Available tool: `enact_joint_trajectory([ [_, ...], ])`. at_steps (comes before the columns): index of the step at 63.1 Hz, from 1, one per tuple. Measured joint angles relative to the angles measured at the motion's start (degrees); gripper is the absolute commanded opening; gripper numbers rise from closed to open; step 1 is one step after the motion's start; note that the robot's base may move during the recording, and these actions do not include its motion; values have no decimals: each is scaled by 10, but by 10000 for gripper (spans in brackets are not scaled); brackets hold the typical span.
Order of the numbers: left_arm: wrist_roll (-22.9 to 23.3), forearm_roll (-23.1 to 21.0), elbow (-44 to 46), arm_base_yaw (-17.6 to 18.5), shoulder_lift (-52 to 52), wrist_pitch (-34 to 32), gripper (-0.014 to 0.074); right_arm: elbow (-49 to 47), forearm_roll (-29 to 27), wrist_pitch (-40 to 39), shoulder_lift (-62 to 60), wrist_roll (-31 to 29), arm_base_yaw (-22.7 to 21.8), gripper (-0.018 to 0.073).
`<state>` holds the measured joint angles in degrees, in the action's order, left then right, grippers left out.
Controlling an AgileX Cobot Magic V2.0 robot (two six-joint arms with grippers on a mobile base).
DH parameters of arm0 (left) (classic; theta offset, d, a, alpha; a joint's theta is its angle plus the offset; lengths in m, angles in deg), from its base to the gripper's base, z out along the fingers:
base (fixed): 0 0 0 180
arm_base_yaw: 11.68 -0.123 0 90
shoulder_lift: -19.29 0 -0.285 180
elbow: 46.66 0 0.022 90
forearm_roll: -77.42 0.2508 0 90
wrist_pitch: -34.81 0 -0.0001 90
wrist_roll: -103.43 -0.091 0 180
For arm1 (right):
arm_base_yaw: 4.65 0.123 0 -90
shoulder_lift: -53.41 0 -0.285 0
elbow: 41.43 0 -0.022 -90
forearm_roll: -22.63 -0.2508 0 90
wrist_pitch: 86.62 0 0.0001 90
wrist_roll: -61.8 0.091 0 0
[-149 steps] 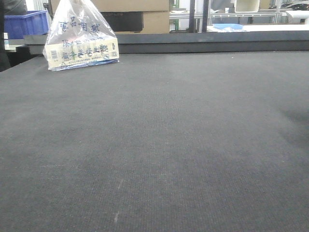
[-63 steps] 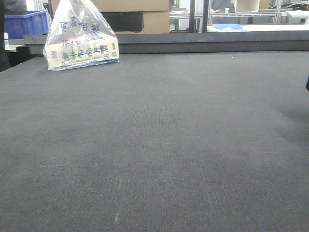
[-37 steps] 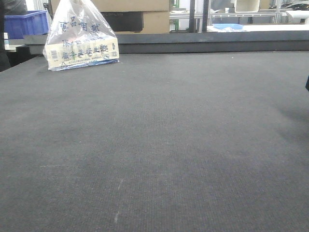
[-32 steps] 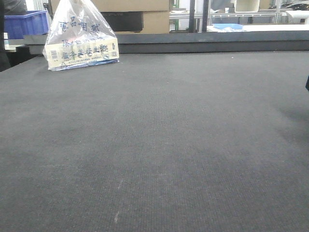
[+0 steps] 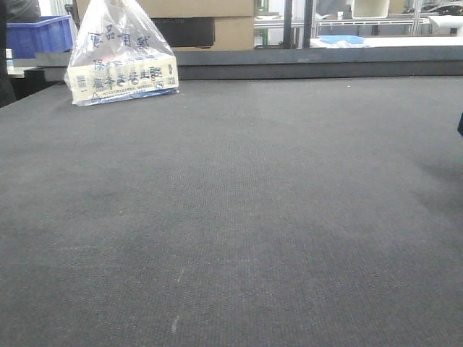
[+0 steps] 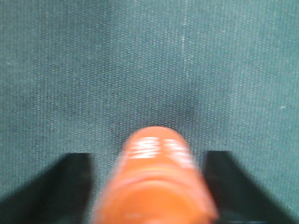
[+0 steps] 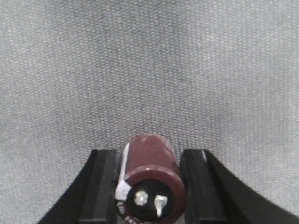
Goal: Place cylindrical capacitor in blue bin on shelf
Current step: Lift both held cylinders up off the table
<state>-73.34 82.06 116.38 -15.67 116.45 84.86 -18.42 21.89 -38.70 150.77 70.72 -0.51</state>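
Note:
In the right wrist view a brown cylindrical capacitor with a white stripe and two metal terminals facing the camera sits between black fingers that touch both of its sides. My right gripper is shut on it, above the grey mat. In the left wrist view my left gripper is shut on a blurred orange cylinder with white print, held over the mat. A blue bin stands far back left, beyond the table. The shelf is out of view. Neither gripper's fingers show in the front view.
The dark mat table fills the front view. A clear plastic bag holding a printed box stands at its far left. Cardboard boxes and metal frames lie behind the back edge. A dark sliver shows at the right edge.
A dark sliver has come in at the right edge of the front view since the earliest frame. It has stayed still over the last second.

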Motion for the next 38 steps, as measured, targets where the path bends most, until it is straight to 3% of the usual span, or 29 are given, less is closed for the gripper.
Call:
enact_joint_trajectory([
  [9, 0, -1, 0, 0, 0, 0, -113, 0, 0, 0, 0, 0, 0, -167],
  [28, 0, -28, -2, 0, -29, 3, -111, 0, -2, -3, -45, 0, 0, -167],
  [38, 0, -57, -36, 0, -123, -89, -111, 4, 0, -42, -111, 0, 0, -167],
])
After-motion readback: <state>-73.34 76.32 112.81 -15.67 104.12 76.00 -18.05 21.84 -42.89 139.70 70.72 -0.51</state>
